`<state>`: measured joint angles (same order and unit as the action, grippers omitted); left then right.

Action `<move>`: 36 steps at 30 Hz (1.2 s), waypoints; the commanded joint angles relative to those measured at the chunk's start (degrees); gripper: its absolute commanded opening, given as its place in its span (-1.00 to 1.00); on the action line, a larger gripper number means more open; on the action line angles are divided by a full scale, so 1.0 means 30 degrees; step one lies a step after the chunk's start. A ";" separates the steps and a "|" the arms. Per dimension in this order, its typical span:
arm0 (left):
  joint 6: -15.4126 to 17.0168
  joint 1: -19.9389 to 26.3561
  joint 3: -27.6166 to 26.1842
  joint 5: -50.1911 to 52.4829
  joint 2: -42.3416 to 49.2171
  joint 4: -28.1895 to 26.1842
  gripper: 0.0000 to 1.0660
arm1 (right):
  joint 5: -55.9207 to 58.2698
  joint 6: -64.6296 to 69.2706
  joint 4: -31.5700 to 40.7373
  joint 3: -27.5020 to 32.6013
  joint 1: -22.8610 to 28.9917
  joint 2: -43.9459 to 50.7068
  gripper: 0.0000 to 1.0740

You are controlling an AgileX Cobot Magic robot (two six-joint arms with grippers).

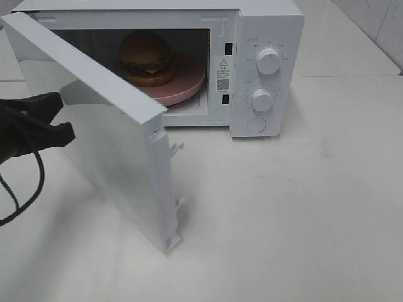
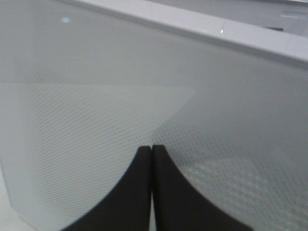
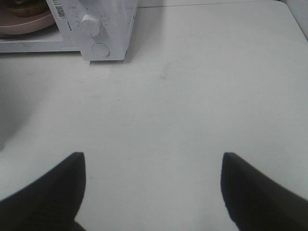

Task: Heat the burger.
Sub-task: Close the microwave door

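Observation:
The burger (image 1: 147,58) sits on a round pink plate (image 1: 189,85) inside the white microwave (image 1: 267,25). Its door (image 1: 119,157) stands swung out toward the front left. My left gripper (image 1: 65,119) is shut with nothing in it, its tips against the outer face of the door (image 2: 96,96); the left wrist view shows both fingers pressed together (image 2: 152,147). My right gripper (image 3: 153,155) hangs open and empty over bare table, well in front of the microwave (image 3: 113,29). It is out of the exterior high view. An edge of the plate (image 3: 29,21) shows in the right wrist view.
The microwave's control panel carries two dials (image 1: 269,61) (image 1: 262,99) and a round button (image 1: 256,124). The white table (image 1: 302,207) stretches to the right and front. A black cable (image 1: 28,189) loops below the left arm. Latch hooks (image 1: 176,148) stick out from the door's free edge.

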<state>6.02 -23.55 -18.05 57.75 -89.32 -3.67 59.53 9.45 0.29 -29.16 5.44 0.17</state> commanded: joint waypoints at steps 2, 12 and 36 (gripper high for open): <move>-0.1604 -0.2215 -0.0917 0.0344 -0.0630 -0.3113 -1.00 | -0.0076 -0.0229 0.0038 0.0019 -0.0076 0.0497 0.40; -0.3782 -0.5901 -0.4985 -0.1356 -0.2597 -0.7869 -1.00 | -0.0076 -0.0229 0.0038 0.0019 -0.0076 0.0497 0.40; -1.0409 -0.7735 -1.4458 -0.4794 -0.7143 -1.4801 -1.00 | -0.0076 -0.0229 0.0038 0.0019 -0.0076 0.0497 0.40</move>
<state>-22.92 -46.52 -58.96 44.12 -109.61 -46.07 59.53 9.45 0.29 -29.16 5.44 0.17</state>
